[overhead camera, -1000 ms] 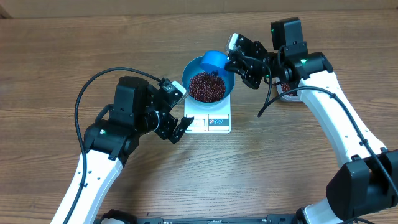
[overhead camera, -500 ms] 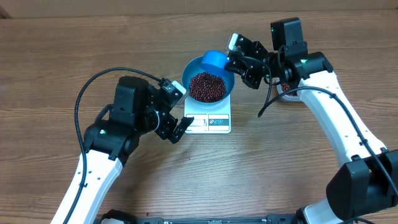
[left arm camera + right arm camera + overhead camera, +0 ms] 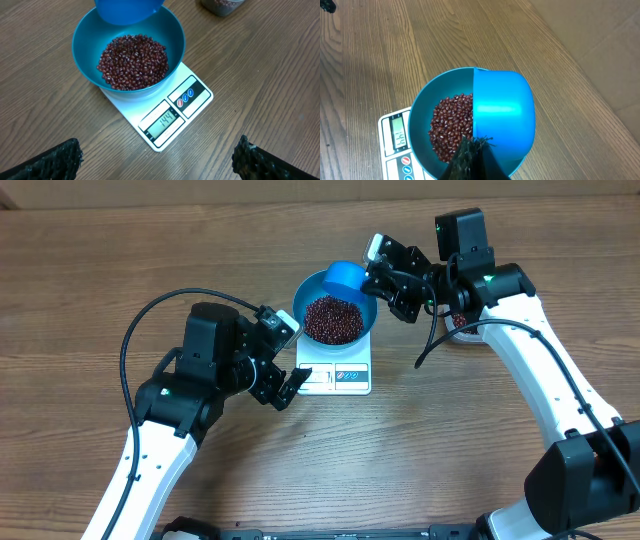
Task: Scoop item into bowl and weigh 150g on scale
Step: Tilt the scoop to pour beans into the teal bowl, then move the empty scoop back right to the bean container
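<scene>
The blue bowl (image 3: 312,288) stands on the white scale (image 3: 350,375) and holds a heap of red-brown beans (image 3: 333,318). In the left wrist view the beans (image 3: 132,60) fill the bowl's (image 3: 85,35) bottom, and the scale (image 3: 192,92) display reads 144. My right gripper (image 3: 374,278) is shut on the handle of a blue scoop (image 3: 347,276), which is tipped over the bowl's far rim. From the right wrist the scoop (image 3: 502,107) covers the right half of the bowl (image 3: 420,112); my right gripper (image 3: 477,144) hides its handle. My left gripper (image 3: 290,358) hangs open and empty at the scale's left corner.
A clear tub with more beans (image 3: 222,4) sits to the right of the scale, mostly hidden behind my right arm in the overhead view. Bare wooden tabletop (image 3: 420,450) surrounds the scale. My left gripper (image 3: 160,162) shows only wood between its wide-set fingers.
</scene>
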